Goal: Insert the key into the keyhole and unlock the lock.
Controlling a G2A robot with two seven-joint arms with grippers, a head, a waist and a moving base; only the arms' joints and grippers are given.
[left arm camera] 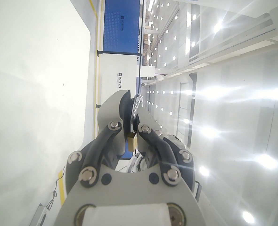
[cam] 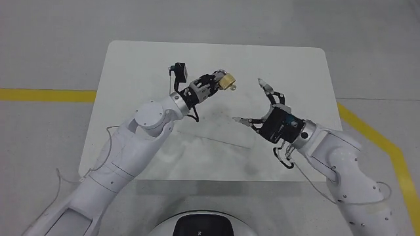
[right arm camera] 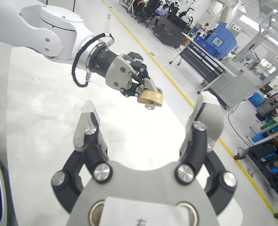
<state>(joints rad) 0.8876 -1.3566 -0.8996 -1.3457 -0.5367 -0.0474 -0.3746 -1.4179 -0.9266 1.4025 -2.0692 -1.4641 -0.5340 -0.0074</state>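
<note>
With the left claw (cam: 218,82) clamped on the lock (right arm camera: 151,97), its key (right arm camera: 150,106) seated, the spread-apart right claw (cam: 248,100) should pinch the key head squarely, then twist without tugging.

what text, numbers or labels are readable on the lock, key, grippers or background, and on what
lock: no readable marking.
key: too small to tell.
label on the right gripper: one mark, cut off by the picture's edge.
blue panel: a brand logo, turned sideways.
</note>
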